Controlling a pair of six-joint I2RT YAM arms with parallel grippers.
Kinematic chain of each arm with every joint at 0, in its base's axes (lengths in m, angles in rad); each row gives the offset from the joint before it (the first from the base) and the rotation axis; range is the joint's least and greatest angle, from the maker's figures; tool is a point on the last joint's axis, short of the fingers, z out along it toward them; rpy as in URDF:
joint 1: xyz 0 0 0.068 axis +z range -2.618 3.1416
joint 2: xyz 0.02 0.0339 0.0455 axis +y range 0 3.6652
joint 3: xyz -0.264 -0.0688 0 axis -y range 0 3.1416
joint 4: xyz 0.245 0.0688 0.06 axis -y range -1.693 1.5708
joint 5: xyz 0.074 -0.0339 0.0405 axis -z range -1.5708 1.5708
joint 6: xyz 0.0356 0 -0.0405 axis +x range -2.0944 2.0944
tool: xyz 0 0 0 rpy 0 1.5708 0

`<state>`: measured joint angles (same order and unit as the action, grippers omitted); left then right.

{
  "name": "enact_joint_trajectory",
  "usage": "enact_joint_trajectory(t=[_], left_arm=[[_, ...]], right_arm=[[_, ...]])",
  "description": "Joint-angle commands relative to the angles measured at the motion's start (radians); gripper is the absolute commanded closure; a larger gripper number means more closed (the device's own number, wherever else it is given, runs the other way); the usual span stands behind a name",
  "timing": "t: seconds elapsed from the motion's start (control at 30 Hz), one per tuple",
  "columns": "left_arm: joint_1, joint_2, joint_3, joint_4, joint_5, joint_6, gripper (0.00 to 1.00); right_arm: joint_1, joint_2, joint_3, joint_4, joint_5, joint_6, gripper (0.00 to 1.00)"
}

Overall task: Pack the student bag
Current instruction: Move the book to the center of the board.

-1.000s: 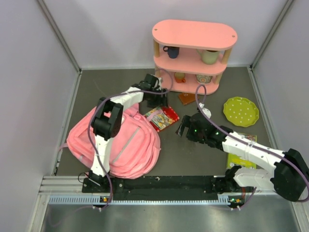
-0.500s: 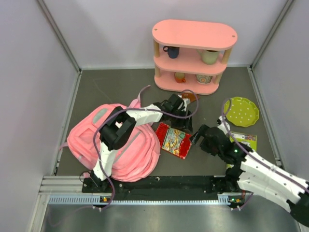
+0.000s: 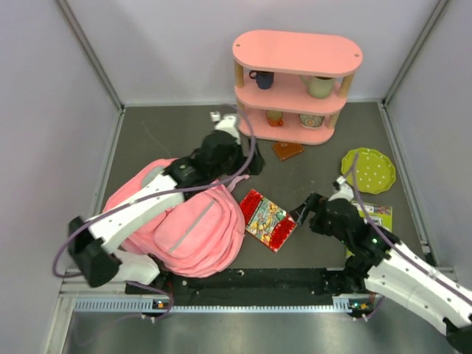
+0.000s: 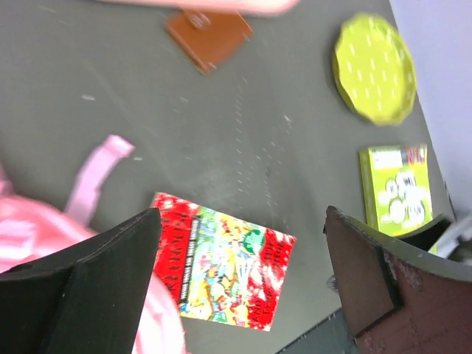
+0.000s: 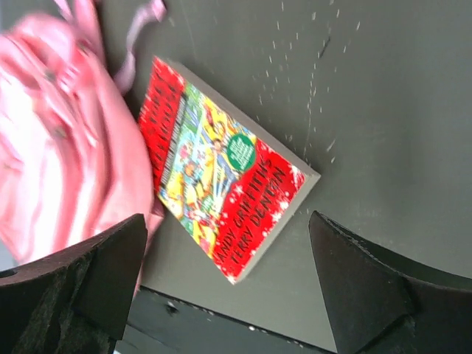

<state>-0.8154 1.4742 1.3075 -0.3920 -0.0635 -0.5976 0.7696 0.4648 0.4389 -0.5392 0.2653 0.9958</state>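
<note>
The student bag (image 3: 181,221), a soft pink backpack, lies at the front left with its strap (image 4: 92,181) trailing toward the middle. A red picture book (image 3: 269,219) lies flat on the mat just right of the bag, its left edge touching the bag in the right wrist view (image 5: 221,192). My left gripper (image 3: 247,164) hovers open and empty above the bag's far edge; the book (image 4: 221,269) shows below between its fingers. My right gripper (image 3: 301,214) is open and empty, low beside the book's right edge. The bag also shows in the right wrist view (image 5: 66,140).
A rigid pink three-tier shelf (image 3: 295,55) with cups and bowls stands at the back. A brown flat item (image 3: 286,150) lies in front of it. A green dotted plate (image 3: 369,169) and a green book (image 3: 372,217) lie at the right.
My left arm has swung back and left, away from the red book, and its elbow has swung up and out to the front left. The book lies released on the mat. The right gripper has barely moved.
</note>
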Motion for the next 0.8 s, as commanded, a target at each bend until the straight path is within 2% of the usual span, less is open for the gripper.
enact_joint_trajectory(t=[0.0,0.17,0.27,0.37,0.4,0.5,0.63,0.77], left_arm=[[0.007,-0.255,-0.152,-0.181,-0.402,-0.097,0.03],[0.068,-0.466,-0.344,-0.442,-0.522,-0.323,0.02],[0.151,-0.607,-0.445,-0.597,-0.558,-0.450,0.01],[0.323,-0.748,-0.526,-0.604,-0.504,-0.426,0.01],[0.411,-0.794,-0.534,-0.607,-0.492,-0.412,0.01],[0.542,-0.809,-0.518,-0.663,-0.515,-0.389,0.01],[0.679,-0.753,-0.496,-0.667,-0.493,-0.341,0.01],[0.808,-0.668,-0.560,-0.592,-0.374,-0.297,0.01]], right_arm=[[0.005,0.254,0.061,0.110,-0.129,-0.121,0.10],[0.112,0.471,0.222,0.065,-0.022,-0.235,0.05],[0.138,0.560,0.276,0.068,-0.032,-0.269,0.03],[0.152,0.606,0.291,0.085,-0.049,-0.270,0.03],[0.155,0.613,0.293,0.090,-0.054,-0.270,0.03],[0.157,0.618,0.302,0.096,-0.074,-0.276,0.03],[0.155,0.607,0.305,0.097,-0.081,-0.279,0.03],[0.157,0.610,0.313,0.102,-0.089,-0.283,0.02]])
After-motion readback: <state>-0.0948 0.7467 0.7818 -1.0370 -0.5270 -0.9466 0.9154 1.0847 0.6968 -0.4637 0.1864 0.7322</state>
